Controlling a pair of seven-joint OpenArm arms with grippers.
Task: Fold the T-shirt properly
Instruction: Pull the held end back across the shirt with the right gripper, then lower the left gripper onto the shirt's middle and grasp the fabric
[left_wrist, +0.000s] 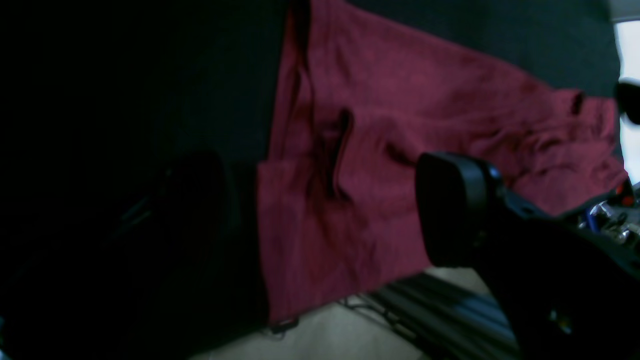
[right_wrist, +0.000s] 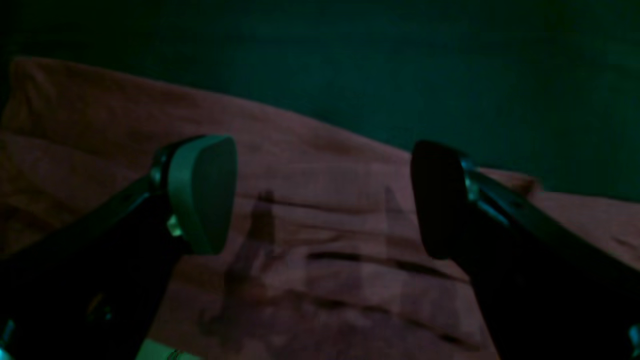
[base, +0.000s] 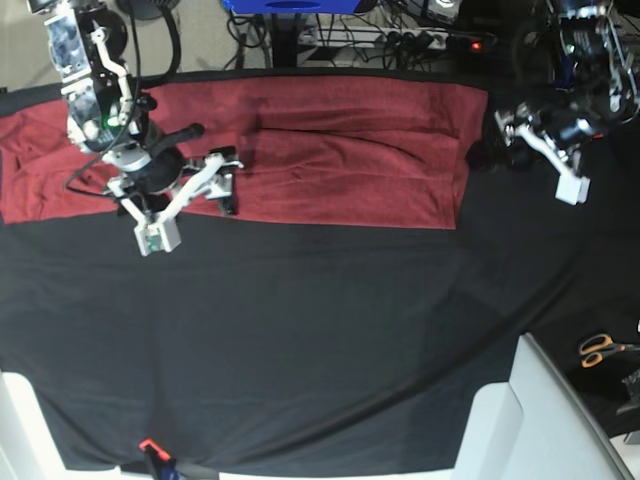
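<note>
The brick-red T-shirt (base: 330, 150) lies spread flat along the far edge of the table, its right edge near the left arm. In the left wrist view the T-shirt (left_wrist: 380, 115) shows several creases and a straight side edge against the black cloth. My left gripper (base: 497, 152) hovers open just off that right edge, with one pad (left_wrist: 450, 210) showing and nothing between the jaws (left_wrist: 320, 210). My right gripper (base: 212, 165) stands open over the shirt's left part. Its two pads (right_wrist: 202, 192) are wide apart above wrinkled T-shirt fabric (right_wrist: 325, 260), holding nothing (right_wrist: 320, 197).
A black cloth sheet (base: 300, 330) covers the table. Orange-handled scissors (base: 600, 348) lie at the right edge. White panels (base: 520, 410) stand at the near corners. A power strip and cables (base: 400, 40) run behind the far edge.
</note>
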